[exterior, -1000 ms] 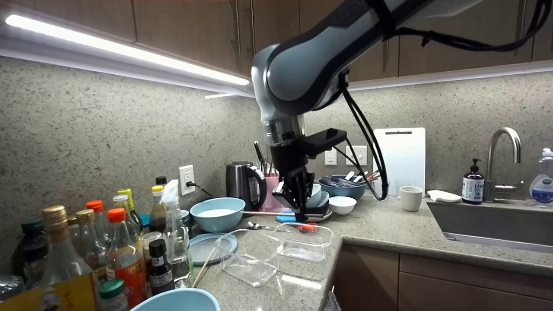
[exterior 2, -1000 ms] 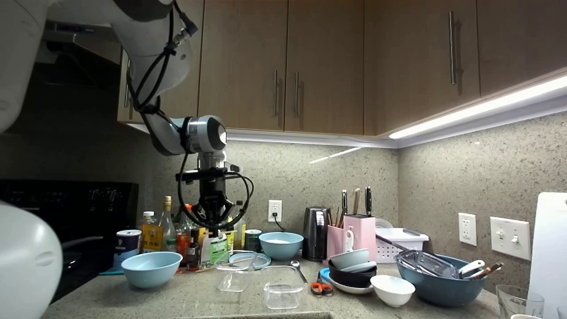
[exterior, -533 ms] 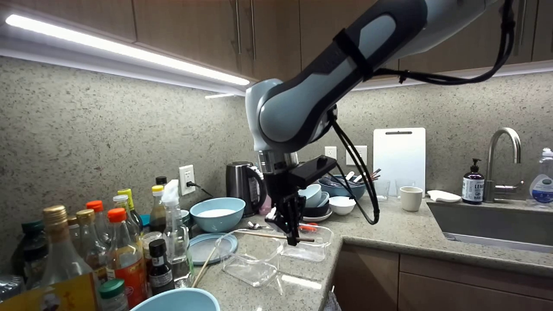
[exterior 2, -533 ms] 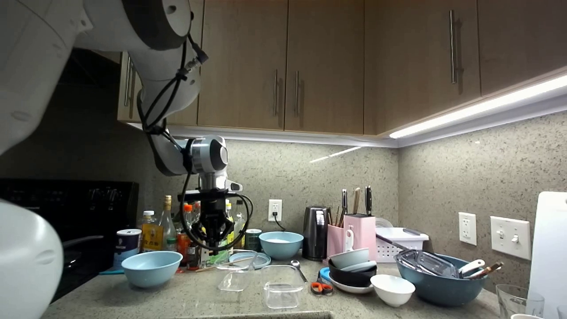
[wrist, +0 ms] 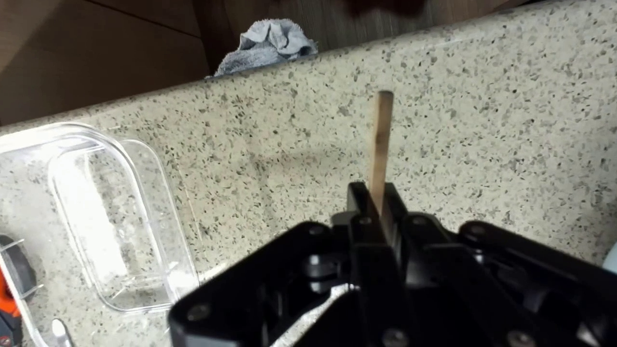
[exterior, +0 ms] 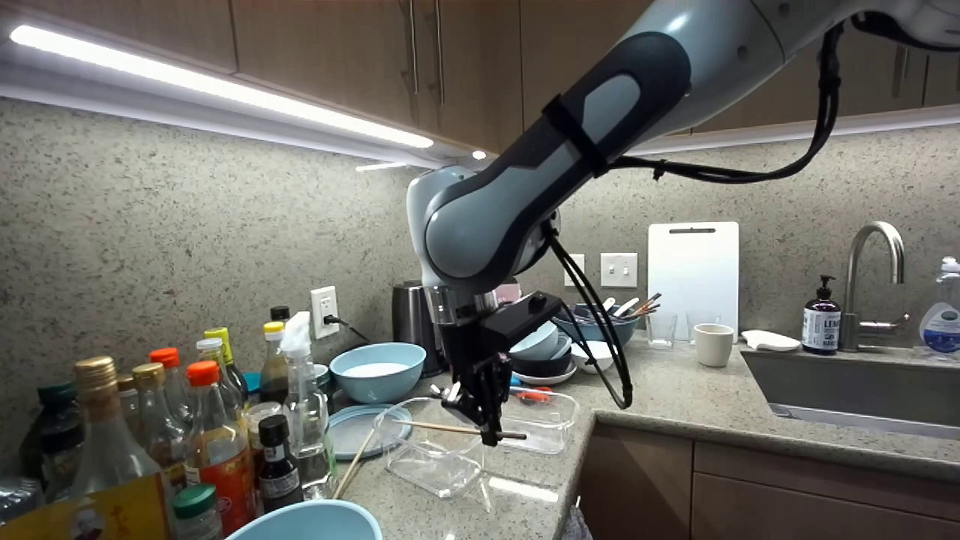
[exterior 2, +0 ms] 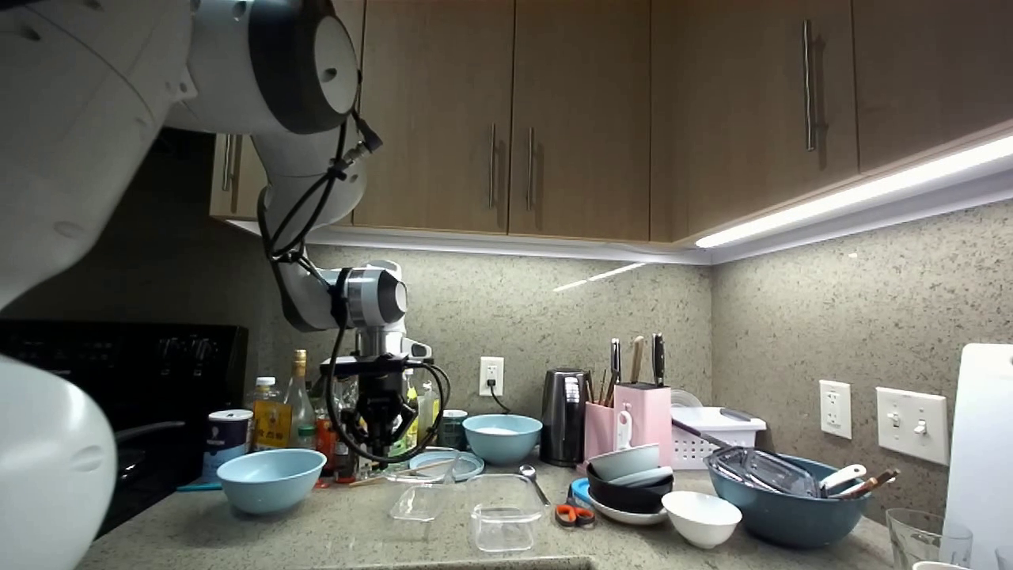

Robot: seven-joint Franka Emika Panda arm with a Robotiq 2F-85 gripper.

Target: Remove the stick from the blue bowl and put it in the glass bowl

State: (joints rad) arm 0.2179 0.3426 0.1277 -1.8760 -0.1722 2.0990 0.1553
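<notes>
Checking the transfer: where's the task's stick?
In the wrist view, right of centre, the stick is gripped by the claw, a glass bowl to its left.

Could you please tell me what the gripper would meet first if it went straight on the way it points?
Pointing down, the gripper would probably meet the counter first; depth is unclear, so the held stick might clip a glass bowl.

In an exterior view we slant our arm [exterior: 559, 161] down to a rounded joint [exterior: 465, 236], where it bends and the wrist [exterior: 454, 304] sits beneath. We point the gripper [exterior: 492, 433] downward, slightly tilted in that view. In the wrist view, our black fingers [wrist: 357, 197] stand almost parallel in a narrow pinch, tips close together.
</notes>
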